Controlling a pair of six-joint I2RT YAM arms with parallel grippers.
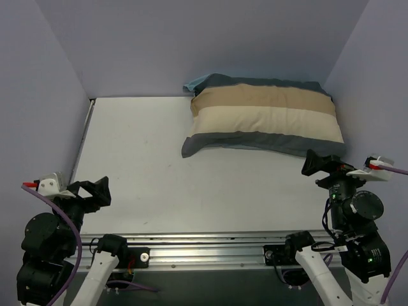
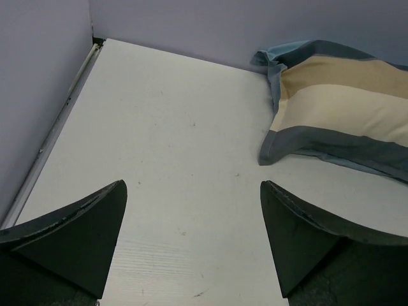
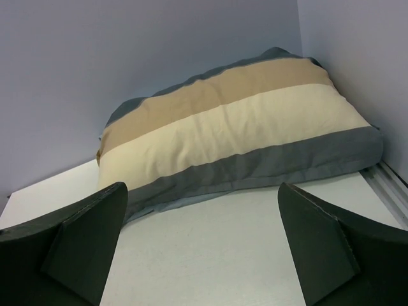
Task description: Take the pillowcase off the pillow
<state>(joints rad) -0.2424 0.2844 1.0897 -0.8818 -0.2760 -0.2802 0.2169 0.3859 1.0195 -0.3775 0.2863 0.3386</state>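
Note:
The pillowcase [image 1: 264, 118], slate-blue with broad tan and cream stripes, lies at the back right of the white table [image 1: 140, 166], plump with the pillow inside; the white pillow itself is hidden. It also shows in the left wrist view [image 2: 344, 108] and the right wrist view [image 3: 236, 134]. My left gripper [image 1: 95, 191] is open and empty at the near left, far from the pillowcase; its view [image 2: 194, 188] shows only table between the fingers. My right gripper [image 1: 319, 164] is open and empty just in front of the pillowcase's near right edge; its view [image 3: 203, 188] faces that edge.
Lavender walls close the table in at the left, back and right. A metal rail [image 1: 191, 245] runs along the near edge by the arm bases. A narrow rail [image 2: 57, 121] runs along the table's left edge.

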